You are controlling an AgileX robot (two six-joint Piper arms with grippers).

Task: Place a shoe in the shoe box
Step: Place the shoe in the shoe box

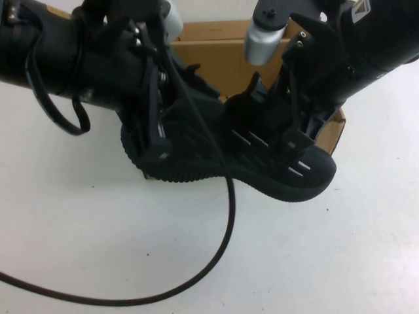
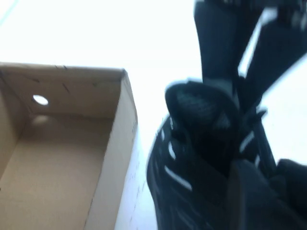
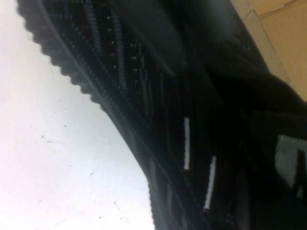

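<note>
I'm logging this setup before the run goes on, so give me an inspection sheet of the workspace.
Surface: white table, a few small specks.
Job's things: black shoe held above the table in front of the open shoe box; box interior seen empty in the left wrist view.
Clutter: nothing seen.
Hands: left hand at the heel, right hand at the toe end.
Cables: black cable looping across the table.
Surroundings: nothing seen.
</note>
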